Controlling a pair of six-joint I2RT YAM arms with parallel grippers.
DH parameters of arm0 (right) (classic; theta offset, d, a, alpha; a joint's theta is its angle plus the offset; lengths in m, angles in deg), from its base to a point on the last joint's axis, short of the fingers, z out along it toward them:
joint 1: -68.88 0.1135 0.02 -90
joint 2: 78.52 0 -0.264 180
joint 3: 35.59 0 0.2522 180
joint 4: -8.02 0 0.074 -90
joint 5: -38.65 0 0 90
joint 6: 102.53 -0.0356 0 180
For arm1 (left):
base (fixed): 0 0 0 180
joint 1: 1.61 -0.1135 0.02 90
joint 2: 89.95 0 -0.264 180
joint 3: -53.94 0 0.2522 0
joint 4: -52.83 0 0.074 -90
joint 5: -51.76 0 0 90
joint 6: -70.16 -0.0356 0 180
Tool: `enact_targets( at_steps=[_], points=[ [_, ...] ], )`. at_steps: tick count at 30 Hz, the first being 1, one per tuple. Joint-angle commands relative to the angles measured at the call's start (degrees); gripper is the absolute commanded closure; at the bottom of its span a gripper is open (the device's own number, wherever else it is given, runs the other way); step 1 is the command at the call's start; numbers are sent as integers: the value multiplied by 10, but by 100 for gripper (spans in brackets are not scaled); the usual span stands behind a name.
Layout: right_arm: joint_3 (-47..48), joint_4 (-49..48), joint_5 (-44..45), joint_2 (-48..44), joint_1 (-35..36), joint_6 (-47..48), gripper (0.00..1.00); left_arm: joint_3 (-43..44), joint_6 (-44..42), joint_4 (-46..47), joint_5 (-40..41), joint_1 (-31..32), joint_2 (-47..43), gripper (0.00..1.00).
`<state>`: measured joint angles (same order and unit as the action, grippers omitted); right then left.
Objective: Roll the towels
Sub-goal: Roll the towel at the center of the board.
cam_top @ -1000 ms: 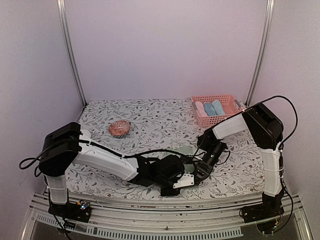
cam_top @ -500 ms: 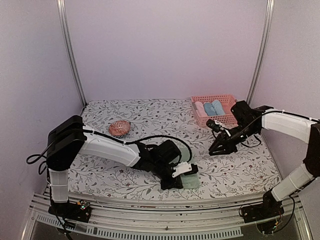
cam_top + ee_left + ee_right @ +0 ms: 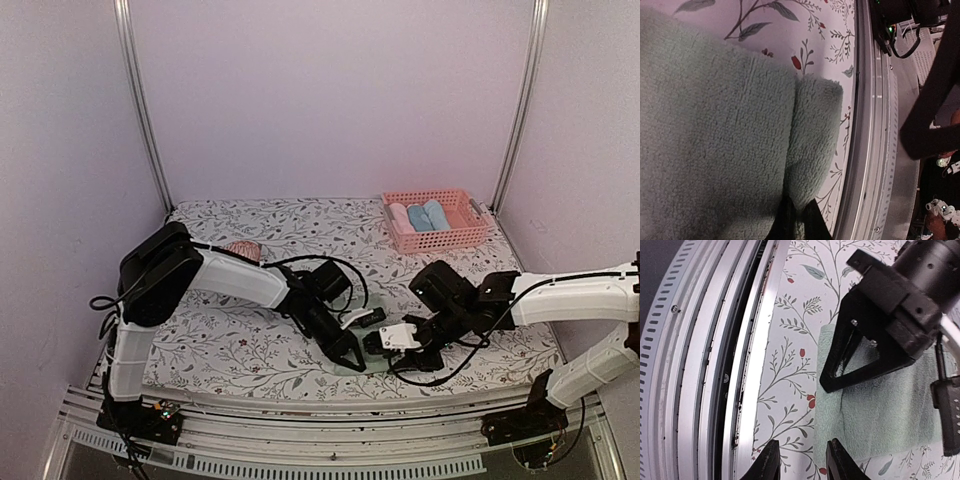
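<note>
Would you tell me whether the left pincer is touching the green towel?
Touching. The left wrist view shows the left pincer pinching a fold of the green towel.

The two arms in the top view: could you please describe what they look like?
The left arm and right arm both have white tubular links and bulky black joint housings, with loose black cables looping alongside. The left gripper has black tapered fingers, as does the right gripper.

The towel [image 3: 715,125] is cut off by the left and bottom edges of the left wrist view. The left arm [image 3: 235,278] hides part of the pink ball [image 3: 243,246].
</note>
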<state>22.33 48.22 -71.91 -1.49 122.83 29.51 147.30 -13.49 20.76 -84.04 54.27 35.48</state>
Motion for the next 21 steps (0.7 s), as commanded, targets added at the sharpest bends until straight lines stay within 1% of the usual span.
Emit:
enact_targets(
  at_steps=[1,8,12,16,19,21],
  points=[
    [7,-55,80,67,38,-9,66,-4,31,-39,-8,-8,19,100],
    [28,-83,112,139,52,-20,65,-16,42,-24,-2,-13,18,99],
    [39,-88,129,158,52,-29,67,-14,42,-23,-4,-17,21,99],
    [42,-73,111,127,54,-32,68,-14,41,-23,-7,-20,24,99],
    [35,-67,88,89,53,-20,64,-16,42,-20,-8,-21,22,99],
    [35,-70,91,89,53,-19,62,-18,43,-18,-8,-21,20,99]
  ],
)
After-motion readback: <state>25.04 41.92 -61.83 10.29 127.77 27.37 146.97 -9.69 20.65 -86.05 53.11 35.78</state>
